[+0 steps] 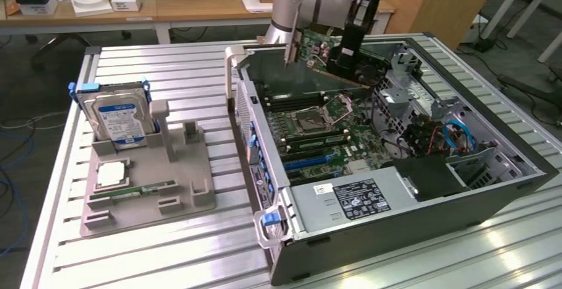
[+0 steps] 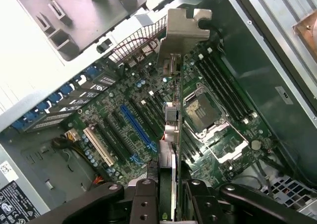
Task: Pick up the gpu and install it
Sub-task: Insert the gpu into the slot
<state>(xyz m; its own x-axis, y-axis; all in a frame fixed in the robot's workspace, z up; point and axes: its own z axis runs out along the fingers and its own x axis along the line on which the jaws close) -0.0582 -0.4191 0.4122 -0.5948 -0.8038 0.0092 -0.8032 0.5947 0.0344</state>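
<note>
The gpu (image 1: pixel 314 44), a green card with a silver end bracket, hangs over the far end of the open computer case (image 1: pixel 527 170), above the motherboard (image 1: pixel 325 131). My gripper (image 1: pixel 341 57) is shut on it from above. In the wrist view the gpu (image 2: pixel 172 120) is edge-on, clamped between my black fingers (image 2: pixel 143 196), and its silver bracket (image 2: pixel 181 30) points away from me. My gripper (image 2: pixel 169 189) holds the card clear of the board, over the area between the blue expansion slot (image 2: pixel 139 131) and the processor socket (image 2: pixel 202 110).
A grey parts holder (image 1: pixel 149 200) on the slatted table carries a silver hard drive (image 1: pixel 121 114), a processor chip (image 1: pixel 112 174) and a RAM stick (image 1: pixel 145 189). Inside the case are a power supply (image 1: pixel 351 200), memory slots (image 2: pixel 223 87) and blue cables (image 1: pixel 459 137).
</note>
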